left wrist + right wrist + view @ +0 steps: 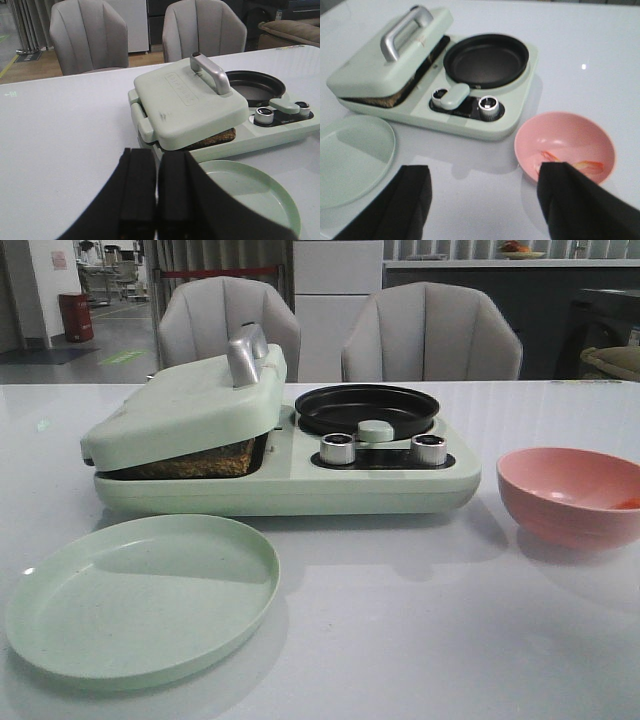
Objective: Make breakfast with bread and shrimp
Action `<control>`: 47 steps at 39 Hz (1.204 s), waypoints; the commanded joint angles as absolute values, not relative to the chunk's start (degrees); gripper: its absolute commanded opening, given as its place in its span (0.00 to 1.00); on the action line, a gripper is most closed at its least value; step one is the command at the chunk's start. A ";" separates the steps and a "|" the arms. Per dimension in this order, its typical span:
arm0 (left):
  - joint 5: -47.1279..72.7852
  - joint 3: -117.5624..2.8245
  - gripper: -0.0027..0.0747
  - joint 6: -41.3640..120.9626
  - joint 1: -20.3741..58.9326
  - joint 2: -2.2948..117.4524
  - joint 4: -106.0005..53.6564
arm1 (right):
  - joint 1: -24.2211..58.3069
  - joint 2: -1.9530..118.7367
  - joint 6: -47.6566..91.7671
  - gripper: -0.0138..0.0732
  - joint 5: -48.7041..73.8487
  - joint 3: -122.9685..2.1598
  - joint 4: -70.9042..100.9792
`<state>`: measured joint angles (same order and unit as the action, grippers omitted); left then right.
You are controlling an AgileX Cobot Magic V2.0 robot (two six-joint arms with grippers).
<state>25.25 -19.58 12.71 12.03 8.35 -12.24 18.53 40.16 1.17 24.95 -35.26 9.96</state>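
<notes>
Bread (200,462) under lid; table (420,620) edge near

cooker (300,485): pale mint green
handle (247,355): silver
pan (366,410): black
knobs (338,448): silver
bread (200,462): brown crust
plate (140,595): mint green
bowl (570,495): pink
shrimp (587,165): pinkish-orange
counter (420,640): white
fingers (570,200): black
</notes>
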 commanded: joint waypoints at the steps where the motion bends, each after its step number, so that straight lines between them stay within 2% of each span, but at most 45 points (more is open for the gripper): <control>1: 20.43 -20.87 0.18 12.01 12.40 8.97 -13.14 | 16.87 47.71 0.93 0.79 24.63 -41.06 10.29; 13: 20.43 -20.87 0.18 12.01 12.40 8.97 -13.57 | 3.74 64.43 1.49 0.79 30.87 -51.64 11.94; 22: 20.43 -20.87 0.18 12.01 12.40 8.97 -13.78 | -1.62 77.96 3.22 0.79 34.39 -59.68 11.94; 47: 20.43 -20.87 0.18 12.01 12.40 8.97 -13.78 | -3.38 104.90 8.31 0.79 39.04 -77.22 11.94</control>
